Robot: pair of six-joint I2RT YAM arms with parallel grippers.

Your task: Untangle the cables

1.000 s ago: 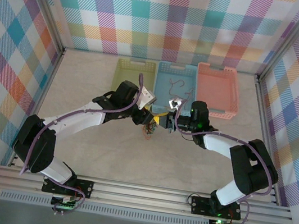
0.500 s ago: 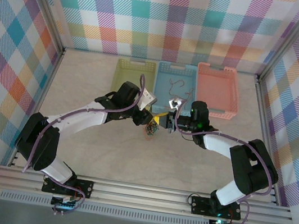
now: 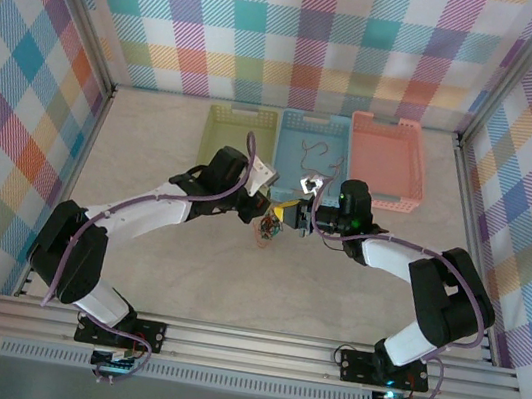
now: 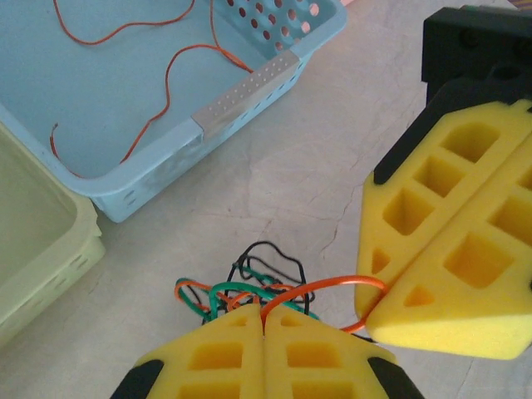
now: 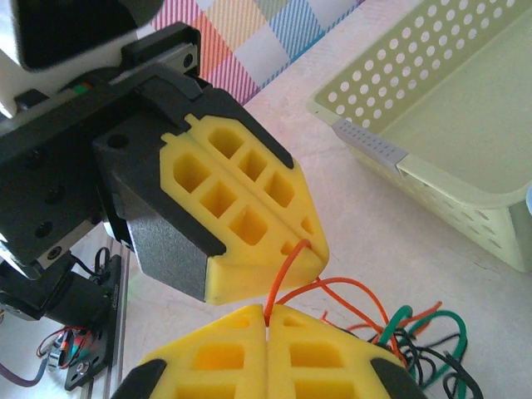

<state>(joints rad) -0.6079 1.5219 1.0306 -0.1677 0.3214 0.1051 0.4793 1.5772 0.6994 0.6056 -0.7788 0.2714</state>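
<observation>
Pale-blue plastic forms the perforated basket (image 4: 162,170) whose floor carries loose thin orange wires (image 4: 164,87). The yellow-green perforated plastic basket (image 4: 41,249) right beside it shows a bare floor, and a salmon-pink plastic basket (image 3: 390,121) stands on the blue one's other side. Above the pale table (image 3: 154,141), just in front of the blue basket, hangs the small tangle of thin orange, green and black cables (image 4: 249,287).

The left gripper (image 4: 264,320) is clenched, its yellow foam pads pressed flat together on an orange strand (image 4: 324,287) that loops out of the tangle. The right gripper (image 4: 370,316) is clenched too, pinching the same strand just beside it.

The right wrist view shows the strand as a short arc between the two pinch points. From above, the grippers meet over the tangle and the strand is too fine to make out.
</observation>
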